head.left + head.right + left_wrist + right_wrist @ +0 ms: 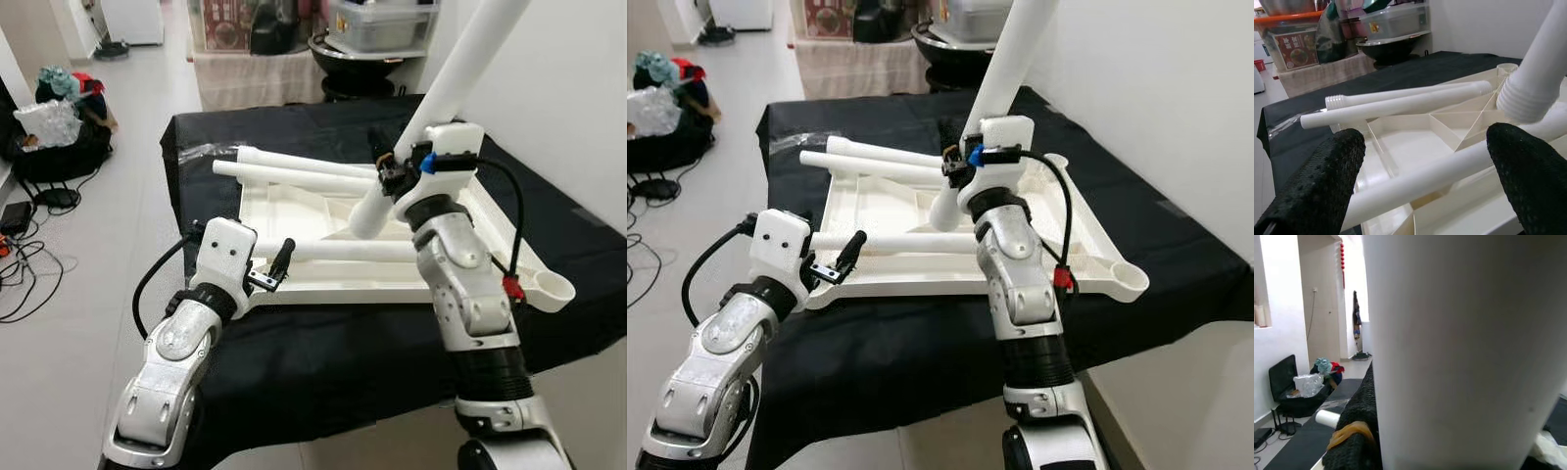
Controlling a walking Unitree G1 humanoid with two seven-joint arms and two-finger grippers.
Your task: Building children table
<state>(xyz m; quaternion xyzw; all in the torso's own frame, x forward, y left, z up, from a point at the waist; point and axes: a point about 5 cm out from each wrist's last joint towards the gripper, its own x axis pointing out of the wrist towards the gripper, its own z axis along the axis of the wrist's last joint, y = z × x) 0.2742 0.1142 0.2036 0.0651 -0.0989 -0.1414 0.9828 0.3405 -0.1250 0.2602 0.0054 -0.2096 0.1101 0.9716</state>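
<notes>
Leg [460, 69] in right gripper [390, 174] slants up off tabletop [294, 211]

A table covered by a black cloth [323, 352] is seen. On it, an upturned white tabletop [490, 230] is laid flat, toward the right. Just beyond the tabletop's far-left corner, a piece of clear plastic wrap [204, 150] is spread on the cloth.

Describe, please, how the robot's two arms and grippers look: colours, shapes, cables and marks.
Both arms are silver-white jointed shells with black ribbed rings at the joints. The left gripper has a white boxy wrist housing, long black fingers with a dotted texture, and a black cable looping from its side. The right gripper has the same white housing, a blue part, a black cable and a red connector.
</notes>
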